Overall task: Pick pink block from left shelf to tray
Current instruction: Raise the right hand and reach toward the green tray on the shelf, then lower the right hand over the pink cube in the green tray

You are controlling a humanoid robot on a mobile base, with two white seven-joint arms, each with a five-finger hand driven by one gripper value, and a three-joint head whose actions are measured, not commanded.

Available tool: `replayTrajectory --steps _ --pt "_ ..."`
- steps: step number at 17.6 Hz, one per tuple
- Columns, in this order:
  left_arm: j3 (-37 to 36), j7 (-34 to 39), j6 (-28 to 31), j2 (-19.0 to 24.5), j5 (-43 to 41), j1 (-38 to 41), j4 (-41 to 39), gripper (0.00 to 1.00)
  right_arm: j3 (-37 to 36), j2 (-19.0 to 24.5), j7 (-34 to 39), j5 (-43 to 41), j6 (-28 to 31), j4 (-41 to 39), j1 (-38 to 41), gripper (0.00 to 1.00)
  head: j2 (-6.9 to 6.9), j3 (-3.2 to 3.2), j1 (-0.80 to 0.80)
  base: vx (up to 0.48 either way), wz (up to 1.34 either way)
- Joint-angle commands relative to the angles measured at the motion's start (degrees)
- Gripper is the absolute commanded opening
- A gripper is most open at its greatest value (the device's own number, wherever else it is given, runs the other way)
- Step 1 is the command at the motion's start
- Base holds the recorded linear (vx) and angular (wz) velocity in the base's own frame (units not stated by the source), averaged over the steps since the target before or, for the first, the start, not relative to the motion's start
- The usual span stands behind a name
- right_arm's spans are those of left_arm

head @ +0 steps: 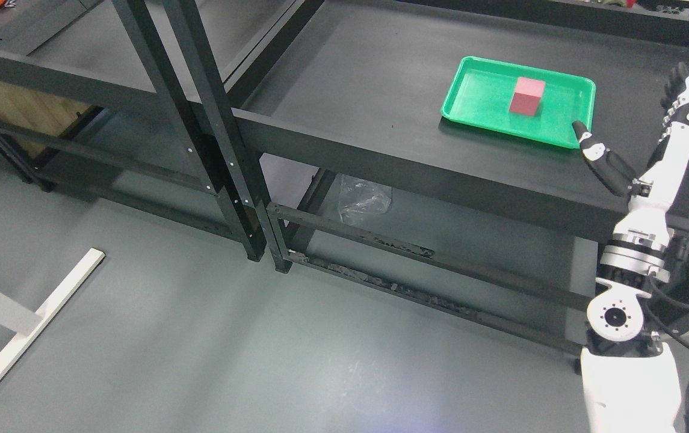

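Pink block [526,96] sits upright inside the green tray [476,81], right of the tray's centre, resting flat on one face, so the placing step looks done. The tray lies on the black shelf top [368,78] toward 1 o'clock in the head view. The right hand [651,126] comes up from 4 o'clock, fingers spread and holding nothing; its thumb tip reaches toward the tray's near right corner while the long fingers point up toward 1 o'clock, clear of the block, which reads as a release pose. The left arm is not in view. The block is a matte cube with crisp edges, probably foam or wood. The tray is glossy plastic, shallow, with rounded corners and a raised rim. The shelf frame is dark painted metal. A crumpled clear plastic bag [364,197] lies on the lower shelf near centre.
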Motion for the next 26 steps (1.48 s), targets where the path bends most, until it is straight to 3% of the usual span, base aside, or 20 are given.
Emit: replayTrajectory --steps 1,5,7,8,11,13,19,23,26 --pt "0.0 0.0 0.0 1.0 0.0 0.0 -1.0 1.0 0.3 -1.0 3.9 0.9 2.3 0.1 0.3 1.0 0.0 0.0 0.0 0.132 0.05" --pt "0.0 0.0 0.0 1.0 0.0 0.0 -1.0 1.0 -0.2 -1.0 18.3 -1.2 -0.5 0.0 0.3 1.0 0.0 0.0 0.0 0.136 0.04" --pt "0.0 0.0 0.0 1.0 0.0 0.0 -1.0 1.0 -0.2 -1.0 19.0 -0.3 2.6 0.0 -0.4 0.99 0.0 0.0 0.0 0.136 0.0" --pt "0.0 0.0 0.0 1.0 0.0 0.0 -1.0 1.0 -0.4 -1.0 18.9 2.9 5.8 0.0 -0.8 0.99 0.0 0.0 0.0 0.12 0.0" --pt "0.0 0.0 0.0 1.0 0.0 0.1 -1.0 1.0 -2.2 -1.0 18.6 24.2 10.2 0.1 -1.9 0.98 0.0 0.0 0.0 0.128 -0.02" --pt "0.0 0.0 0.0 1.0 0.0 0.0 -1.0 1.0 -1.9 -1.0 18.7 31.1 11.5 0.0 -2.7 0.98 0.0 0.0 0.0 0.111 -0.06" --pt "0.0 0.0 0.0 1.0 0.0 0.0 -1.0 1.0 0.9 -2.5 19.6 29.3 6.0 0.1 -5.4 0.99 0.0 0.0 0.0 0.12 -0.13" --pt "0.0 0.0 0.0 1.0 0.0 0.0 -1.0 1.0 1.0 -4.7 25.6 37.8 8.2 0.2 -8.1 0.99 0.0 0.0 0.0 0.138 -0.14" --pt "0.0 0.0 0.0 1.0 0.0 0.0 -1.0 1.0 1.1 -3.8 25.8 36.7 6.0 0.1 -10.8 1.0 0.0 0.0 0.0 0.149 -0.14"
